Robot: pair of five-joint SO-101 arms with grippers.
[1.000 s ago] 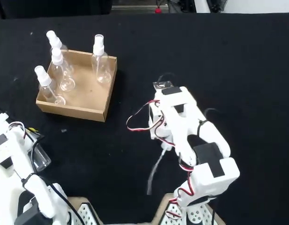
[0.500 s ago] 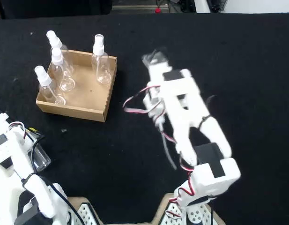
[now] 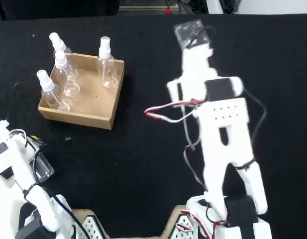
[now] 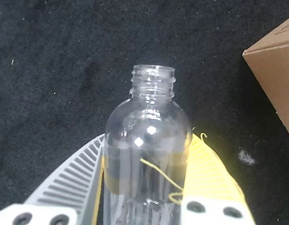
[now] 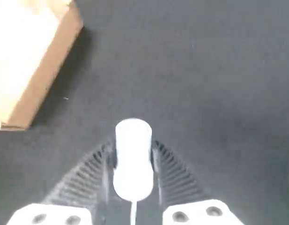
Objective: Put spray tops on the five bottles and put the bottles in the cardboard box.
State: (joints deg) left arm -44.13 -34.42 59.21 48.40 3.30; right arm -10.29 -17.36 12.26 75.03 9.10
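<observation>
**Jaws both loaded: last bottle on the left, spray top on the right**

Jaws of the left gripper are closed around the body of an uncapped bottle, one ribbed finger on each side below the shoulder, which leaves the threaded neck bare. In the high view this bottle sits at the near left corner of the table, nearer than the cardboard box. The right gripper pinches a white spray top between its fingers, with a thin tube trailing from it. That arm stretches toward the far side, right of the box and well apart from the left gripper.

Four capped bottles stand in or against the box at the far left, so this looks like the fifth and last one to fit.

The bottle appears to be thin, clear, empty plastic. It is probably light and smooth, and likely to dent or slip under a hard squeeze. The present hold on the body seems right, as it keeps the neck free. The spray top looks small, light and rigid. Holding it by the sides of the head leaves its collar free to meet the thread. The tube is likely flexible and would have to go into the neck first.
</observation>
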